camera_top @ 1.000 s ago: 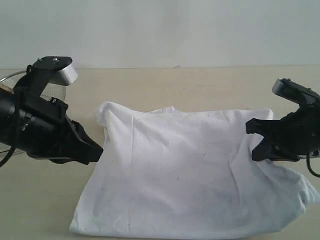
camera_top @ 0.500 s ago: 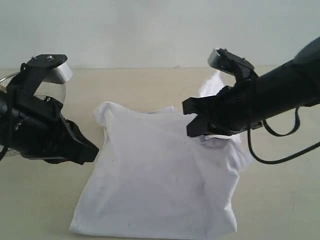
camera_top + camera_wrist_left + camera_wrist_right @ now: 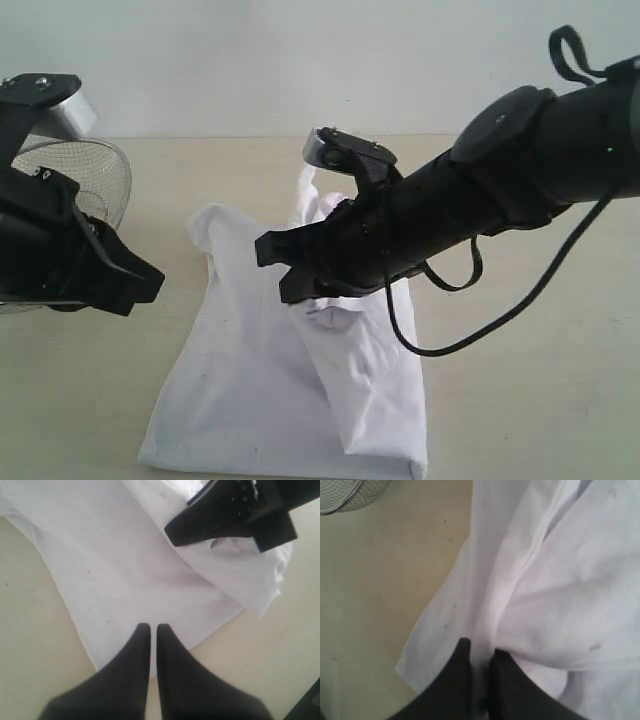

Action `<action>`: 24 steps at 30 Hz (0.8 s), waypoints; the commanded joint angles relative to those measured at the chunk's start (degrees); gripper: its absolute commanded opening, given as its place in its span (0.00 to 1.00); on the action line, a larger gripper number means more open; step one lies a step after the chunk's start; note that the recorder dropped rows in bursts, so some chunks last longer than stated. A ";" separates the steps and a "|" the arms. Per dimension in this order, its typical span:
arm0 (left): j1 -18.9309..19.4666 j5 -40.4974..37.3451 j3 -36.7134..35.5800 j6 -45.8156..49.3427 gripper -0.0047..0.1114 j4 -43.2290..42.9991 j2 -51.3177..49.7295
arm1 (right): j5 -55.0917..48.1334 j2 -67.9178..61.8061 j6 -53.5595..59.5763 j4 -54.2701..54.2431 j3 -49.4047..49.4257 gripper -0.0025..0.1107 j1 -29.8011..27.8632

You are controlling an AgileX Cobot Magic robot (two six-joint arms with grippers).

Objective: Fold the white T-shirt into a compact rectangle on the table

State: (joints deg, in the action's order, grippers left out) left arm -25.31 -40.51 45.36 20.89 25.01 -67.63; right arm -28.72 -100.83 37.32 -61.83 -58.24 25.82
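Right gripper (image 3: 283, 272), clamped on the white T-shirt (image 3: 240, 380), has dragged the fabric beneath it toward the left gripper (image 3: 150, 626), which is pressed together, empty, and has drawn back.

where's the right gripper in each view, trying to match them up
Exterior view: the right gripper is at mid-picture, over the white T-shirt, pinching a raised fold.
Left wrist view: the right gripper is the dark shape across the shirt from the shut left gripper.
Right wrist view: the right gripper shows as two dark fingers with cloth between them.
Shared landmark: the white T-shirt's bunched fold.
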 commanded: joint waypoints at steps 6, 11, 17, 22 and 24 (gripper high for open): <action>0.20 -1.13 -0.01 -1.05 0.08 -0.59 0.65 | 0.31 -3.45 -0.75 -0.89 -5.58 0.02 4.68; 0.20 -1.33 -0.01 -1.05 0.08 -0.78 0.65 | 0.31 -5.95 -1.77 -0.89 -7.85 0.02 6.90; 0.20 -1.67 -0.01 -1.05 0.08 -1.02 0.65 | 1.67 -8.51 -2.15 -1.46 -9.20 0.02 9.12; 0.20 -1.78 -0.01 -1.90 0.08 -2.27 0.65 | 3.05 -10.12 -2.15 -2.86 -10.53 0.02 10.31; 0.20 -1.78 -0.01 -2.10 0.08 -2.41 0.65 | 3.84 -10.83 -2.06 -3.56 -11.31 0.02 10.62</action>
State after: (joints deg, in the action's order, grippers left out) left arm -25.27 -42.22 45.36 19.81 22.81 -67.49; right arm -25.46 -111.29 35.20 -63.88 -68.37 35.95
